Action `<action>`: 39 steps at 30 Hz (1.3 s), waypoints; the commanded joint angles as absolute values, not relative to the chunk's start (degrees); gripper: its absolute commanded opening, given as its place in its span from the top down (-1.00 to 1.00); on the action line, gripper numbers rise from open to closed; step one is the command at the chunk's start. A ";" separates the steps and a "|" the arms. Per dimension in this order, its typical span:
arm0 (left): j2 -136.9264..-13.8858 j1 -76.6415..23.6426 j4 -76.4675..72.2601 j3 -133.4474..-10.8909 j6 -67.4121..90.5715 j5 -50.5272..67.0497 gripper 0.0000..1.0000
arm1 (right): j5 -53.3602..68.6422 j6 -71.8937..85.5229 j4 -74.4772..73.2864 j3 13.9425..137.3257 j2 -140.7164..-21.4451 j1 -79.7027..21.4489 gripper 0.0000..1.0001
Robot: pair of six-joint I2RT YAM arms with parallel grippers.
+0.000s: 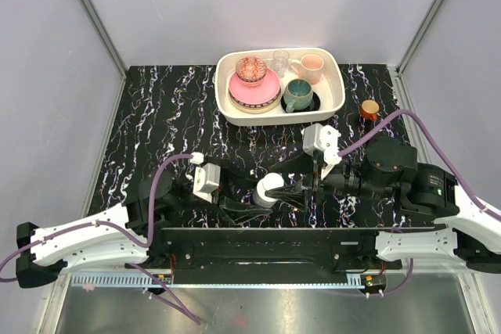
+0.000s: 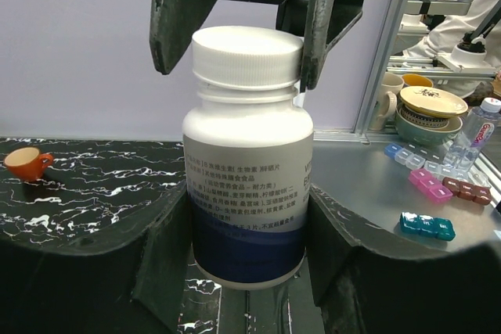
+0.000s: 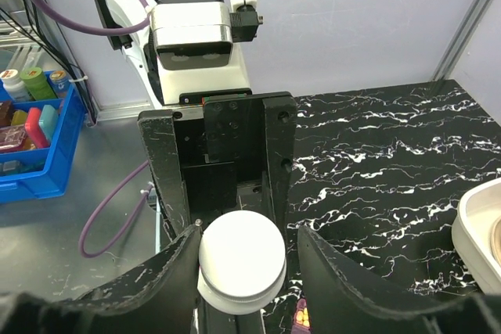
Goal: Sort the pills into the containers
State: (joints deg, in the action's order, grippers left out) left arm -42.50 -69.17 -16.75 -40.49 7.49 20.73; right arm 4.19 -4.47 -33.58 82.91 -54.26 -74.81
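Bottle (image 2: 246,185) upright, clamped between left fingers (image 2: 160,252); right fingers (image 3: 160,287) flank its white cap (image 3: 240,260), contact impossible to tell.

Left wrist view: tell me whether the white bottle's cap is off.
No, the white cap sits closed on the neck of the white bottle.

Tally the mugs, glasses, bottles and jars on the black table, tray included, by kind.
Mugs: 3, the green mug, the pale mug and the orange mug
Glasses: 1, the clear glass
Bottles: 1, the white bottle
Jars: 0
Total: 5
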 commanded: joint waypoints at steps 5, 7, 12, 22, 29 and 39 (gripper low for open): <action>-41.13 -69.17 -21.36 -41.40 6.68 21.80 1.00 | 5.97 -2.99 -31.20 84.02 -54.40 -74.97 0.12; -40.96 -69.17 -21.88 -41.05 6.77 21.62 1.00 | 6.41 -2.81 -31.38 83.94 -54.49 -74.97 0.20; -40.61 -69.17 -23.03 -40.78 7.21 21.36 1.00 | 6.59 -1.94 -31.47 83.50 -54.58 -74.97 0.53; -39.82 -69.17 -25.66 -39.64 7.47 18.73 1.00 | 4.66 3.07 -28.83 81.48 -54.32 -74.97 0.69; -39.73 -69.17 -27.07 -39.55 7.21 17.49 1.00 | 2.56 7.29 -25.23 79.10 -54.23 -74.97 0.73; -39.55 -69.17 -28.21 -39.55 7.73 13.02 1.00 | 0.26 10.19 -23.82 77.78 -54.75 -75.06 0.85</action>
